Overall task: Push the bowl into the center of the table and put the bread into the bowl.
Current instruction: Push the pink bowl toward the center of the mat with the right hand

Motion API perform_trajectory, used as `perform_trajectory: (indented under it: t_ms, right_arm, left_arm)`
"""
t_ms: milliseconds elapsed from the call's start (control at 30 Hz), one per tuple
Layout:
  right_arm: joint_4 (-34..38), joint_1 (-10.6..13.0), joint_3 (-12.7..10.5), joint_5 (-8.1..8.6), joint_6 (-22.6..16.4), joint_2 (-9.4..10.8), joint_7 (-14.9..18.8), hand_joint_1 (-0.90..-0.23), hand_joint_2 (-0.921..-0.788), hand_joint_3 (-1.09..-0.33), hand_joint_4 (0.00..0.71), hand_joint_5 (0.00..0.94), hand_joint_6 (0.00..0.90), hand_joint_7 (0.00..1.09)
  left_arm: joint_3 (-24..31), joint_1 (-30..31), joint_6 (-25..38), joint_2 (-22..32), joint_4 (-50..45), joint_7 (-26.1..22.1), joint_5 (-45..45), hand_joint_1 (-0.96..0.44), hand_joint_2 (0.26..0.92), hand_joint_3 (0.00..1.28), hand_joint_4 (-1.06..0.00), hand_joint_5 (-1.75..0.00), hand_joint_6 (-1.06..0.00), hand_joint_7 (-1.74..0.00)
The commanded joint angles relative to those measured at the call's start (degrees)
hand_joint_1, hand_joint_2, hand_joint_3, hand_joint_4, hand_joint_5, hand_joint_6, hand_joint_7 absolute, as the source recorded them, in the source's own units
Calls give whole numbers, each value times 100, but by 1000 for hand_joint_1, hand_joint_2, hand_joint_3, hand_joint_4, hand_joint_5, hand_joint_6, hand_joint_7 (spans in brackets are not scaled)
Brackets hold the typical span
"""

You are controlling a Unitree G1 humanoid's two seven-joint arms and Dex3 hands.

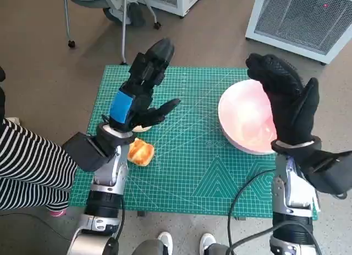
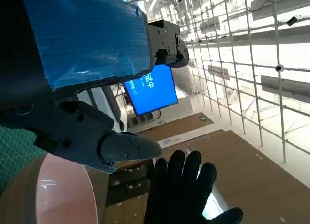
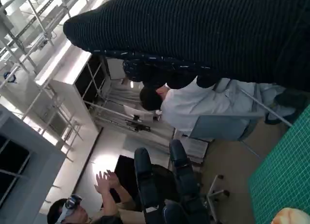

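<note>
Bread, a small golden-brown roll (image 1: pixel 141 153), lies on the green gridded cutting mat (image 1: pixel 187 172) covering the desk, toward its left side, just below the left hand (image 1: pixel 140 92); that black hand with blue tape on its back is raised above the mat, fingers (image 1: pixel 159 52) spread, holding nothing; the round pale pink bowl (image 1: pixel 245 123) sits near the mat's right edge; the gloved right hand (image 1: pixel 286 101) is held over the bowl's right rim, its fingers (image 1: pixel 269 68) apart and empty.
</note>
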Motion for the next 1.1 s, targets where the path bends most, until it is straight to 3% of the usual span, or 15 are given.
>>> perform_trajectory:
  t_ms: [33,233,433,600,700,900,1100]
  right_arm:
    - [89,159,-12,15,66,-54,66,-705,-921,-668,185,0,127,349]
    - [77,221,-199,125,43,-236,143,-706,-921,-666,184,0,125,349]
    - [130,286,-575,216,-95,-527,126,-705,-921,-698,160,0,98,337]
    - [299,316,-950,73,-335,-779,-79,-699,-921,-748,150,0,75,338]
    - [456,313,-1109,16,-473,-905,-176,-692,-921,-783,139,0,32,397]
    - [1192,232,-1430,-57,-823,-1243,-339,-683,-921,-825,119,0,3,400]
    - [2323,4,-1683,-45,-1071,-1525,-498,-666,-921,-847,109,0,-1,365]
  left_arm:
    - [8,-20,-86,37,17,41,48,-439,921,327,-120,-18,1,-454]
    - [3,-19,-120,40,35,69,82,-440,921,332,-121,-18,1,-455]
    - [12,-22,-141,63,76,68,72,-440,921,333,-121,-17,1,-455]
    - [30,-20,-148,83,96,58,47,-439,921,333,-122,-16,1,-452]
    - [39,-29,-150,86,115,55,37,-439,921,332,-122,-16,1,-452]
    - [54,-53,-198,86,189,66,42,-442,921,332,-122,-15,1,-449]
    - [50,-98,-258,76,265,86,58,-450,921,345,-125,-15,1,-450]
